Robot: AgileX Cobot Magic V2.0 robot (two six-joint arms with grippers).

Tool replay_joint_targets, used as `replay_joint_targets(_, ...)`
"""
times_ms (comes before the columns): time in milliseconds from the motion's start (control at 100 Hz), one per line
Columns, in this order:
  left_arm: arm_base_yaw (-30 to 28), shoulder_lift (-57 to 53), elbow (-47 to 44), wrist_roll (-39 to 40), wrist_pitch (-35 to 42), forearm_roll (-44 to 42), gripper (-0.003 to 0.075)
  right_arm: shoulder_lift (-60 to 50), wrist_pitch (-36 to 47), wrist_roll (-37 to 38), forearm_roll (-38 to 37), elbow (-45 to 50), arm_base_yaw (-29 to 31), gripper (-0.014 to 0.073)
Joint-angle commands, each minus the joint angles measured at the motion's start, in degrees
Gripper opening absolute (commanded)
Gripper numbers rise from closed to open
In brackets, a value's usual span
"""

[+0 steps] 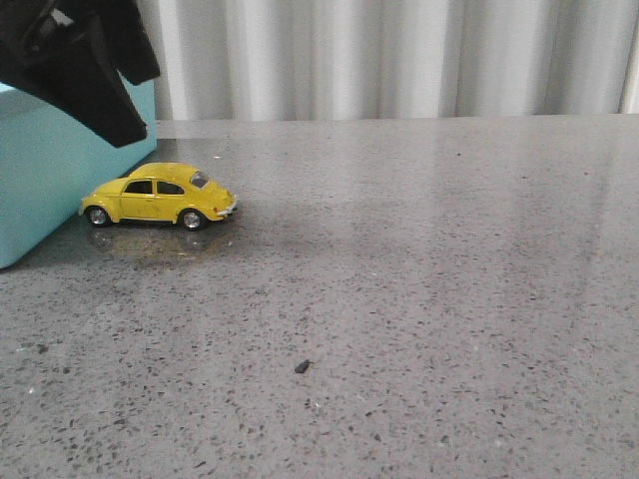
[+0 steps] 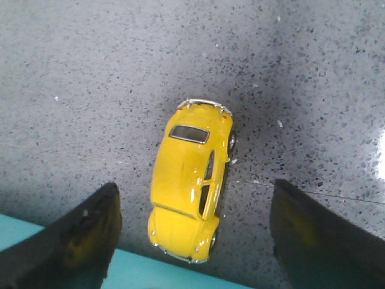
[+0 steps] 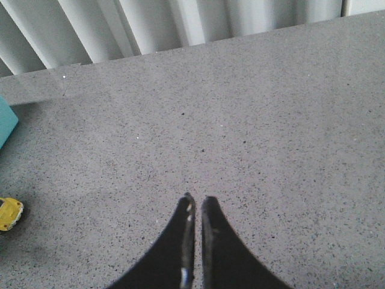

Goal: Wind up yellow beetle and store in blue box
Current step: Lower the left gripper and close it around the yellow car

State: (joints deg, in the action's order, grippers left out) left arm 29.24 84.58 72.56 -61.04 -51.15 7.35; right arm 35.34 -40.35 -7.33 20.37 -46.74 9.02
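the yellow beetle [image 1: 160, 197] stands on its four wheels on the grey speckled table [image 1: 419, 299], just beside the blue box [image 1: 50, 170] at the left edge of the front view, its nose end toward the box. the left gripper [image 2: 192, 241] hangs above the car with its two dark fingers [image 2: 78, 241] spread wide, one on each side of the toy and touching neither it nor the table; it holds nothing. in the front view that gripper shows as a black shape over the box's top corner. the right gripper [image 3: 195, 208] is well apart from the car over bare table, its fingertips pressed almost together with only a slit between, empty. a small dark crumb [image 1: 302, 366] lies on the table nearer the camera. the beetle is bright yellow with dark windows, silver bumpers and hubcaps. a pale pleated curtain [image 1: 399, 55] stands behind the table.
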Motion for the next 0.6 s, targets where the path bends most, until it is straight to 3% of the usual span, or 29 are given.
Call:
replay_joint_targets(0, 0.28, -0.44, 1.83, -0.38, 2.75, 0.50, 0.0483, 0.11, 4.54, -0.49, 0.86, -1.39, 0.04, -0.0061)
replay_joint_targets(590, 0.28, 7.74, 1.96, -2.14, 7.41, -2.68, 0.0483, 0.11, 5.05, -0.49, 0.86, -1.39, 0.00, -0.0061)
